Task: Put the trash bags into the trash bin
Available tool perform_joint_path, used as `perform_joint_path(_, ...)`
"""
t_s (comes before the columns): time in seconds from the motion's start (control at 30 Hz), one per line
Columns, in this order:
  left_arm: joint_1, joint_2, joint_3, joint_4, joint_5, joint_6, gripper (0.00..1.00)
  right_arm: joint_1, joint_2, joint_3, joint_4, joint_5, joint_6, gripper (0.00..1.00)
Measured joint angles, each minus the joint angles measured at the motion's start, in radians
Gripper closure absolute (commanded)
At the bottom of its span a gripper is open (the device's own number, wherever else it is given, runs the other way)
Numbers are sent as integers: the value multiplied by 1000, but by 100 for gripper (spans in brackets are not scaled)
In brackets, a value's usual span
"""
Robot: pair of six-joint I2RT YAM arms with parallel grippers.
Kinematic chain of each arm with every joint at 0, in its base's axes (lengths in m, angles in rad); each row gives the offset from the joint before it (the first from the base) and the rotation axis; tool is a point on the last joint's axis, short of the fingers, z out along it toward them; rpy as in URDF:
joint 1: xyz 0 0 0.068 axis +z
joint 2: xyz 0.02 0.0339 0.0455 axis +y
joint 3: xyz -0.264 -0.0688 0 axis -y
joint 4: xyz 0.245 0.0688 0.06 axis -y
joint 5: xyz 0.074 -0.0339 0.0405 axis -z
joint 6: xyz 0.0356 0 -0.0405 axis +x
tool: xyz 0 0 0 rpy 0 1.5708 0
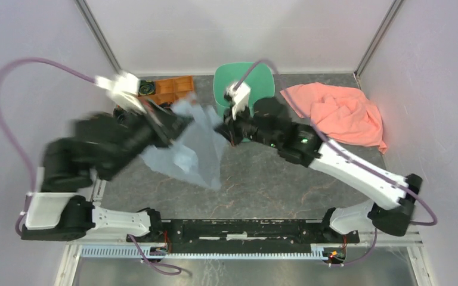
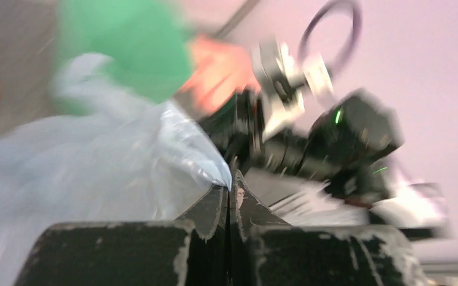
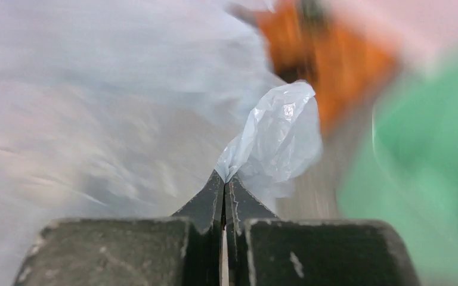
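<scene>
- Left end effector (image 2: 231,188) and right end effector (image 3: 225,180) each clamp bag (image 1: 188,149) film; it could slip or tear.
- Slack bag could snag the bin (image 1: 263,82) rim.

One trash bag (image 1: 188,149), pale blue-grey and crinkled. One trash bin (image 1: 262,77), mint green. One orange compartment tray (image 1: 176,88), with several dark objects in it, their kind unclear. One salmon-pink cloth (image 1: 340,113). Two arms, the left arm (image 1: 89,155) and the right arm (image 1: 346,164), each with one claw: left claw (image 2: 231,185), right claw (image 3: 224,179), so two claws, four fingers in all. Two purple cables: left cable (image 1: 42,61), right cable (image 1: 272,64). One worktop (image 1: 262,185)
</scene>
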Motion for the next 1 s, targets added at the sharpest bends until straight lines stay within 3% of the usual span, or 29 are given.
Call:
perform_joint_path(0.07,0,72,286,101,56,138,98,85,3,260,33,39,-65,100)
perform_joint_path(0.1,0,70,357,169,78,196,98,124,-43,308,120,32,-97,99)
perform_joint_path(0.17,0,-17,300,264,84,258,98,156,-215,195,283,18,-134,99)
perform_joint_path(0.27,2,-253,-38,272,-22,200,98,140,-482,-134,494,-12,-141,99)
perform_joint_path(0.3,3,-357,-265,185,-83,49,98,143,-535,-291,619,-41,-121,99)
perform_joint_path(0.33,4,-377,-333,130,-95,-5,98,154,-550,-444,704,-65,-90,99)
perform_joint_path(0.37,6,-409,-498,85,-91,-119,98,169,-530,-595,756,-83,-56,99)
perform_joint_path(0.47,2,-463,-943,-44,13,-329,98,196,-365,-921,698,-102,28,100)
perform_joint_path(0.53,1,-540,-1067,-111,61,-371,98,203,-310,-1006,512,-89,37,100)
perform_joint_path(0.6,1,-608,-999,-117,61,-354,98,204,-296,-904,359,-41,0,100)
perform_joint_path(0.63,1,-591,-893,-118,53,-322,98,203,-270,-766,287,-13,-31,100)
perform_joint_path(0.8,2,-192,-68,17,16,-43,98,204,-166,-71,241,29,-168,100)
perform_joint_path(0.87,2,-63,170,134,40,68,98,205,-206,78,308,1,-206,99)
perform_joint_path(0.93,2,-54,174,224,41,135,98,206,-325,39,415,-40,-227,99)
perform_joint_path(1.0,2,-127,21,256,6,144,98,208,-466,-119,520,-57,-230,99)
